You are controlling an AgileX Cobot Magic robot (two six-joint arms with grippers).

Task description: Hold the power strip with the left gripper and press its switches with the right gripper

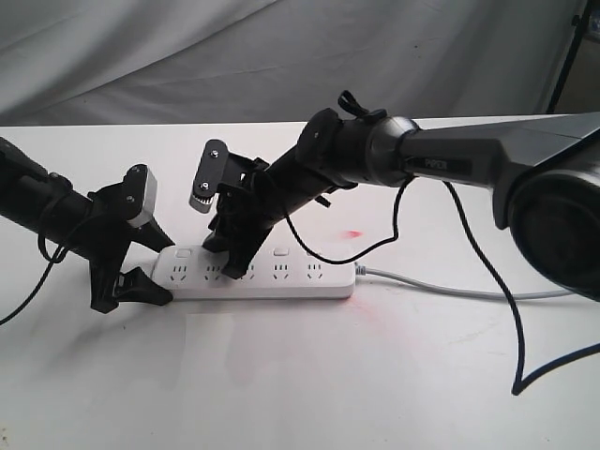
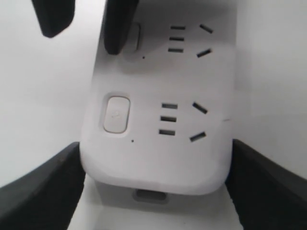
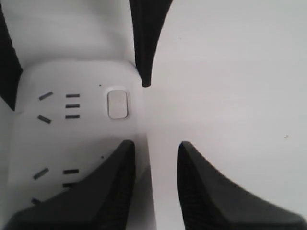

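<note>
White table (image 1: 281, 384), flat white power strip (image 1: 314, 281), left end effector (image 1: 159, 270) clamping it, right end effector (image 1: 228, 261) ajar.

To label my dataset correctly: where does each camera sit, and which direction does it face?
Exterior: off the arms, facing the table and power strip; both arms, left gripper and right gripper show.
Left wrist: above the strip's end, looking along it; own fingers flank that end.
Right wrist: looks down on strip and table; own fingers show.
Both wrist views share the end switch.

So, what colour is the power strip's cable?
Light grey; the cable of the power strip shows best in the exterior view.
</note>
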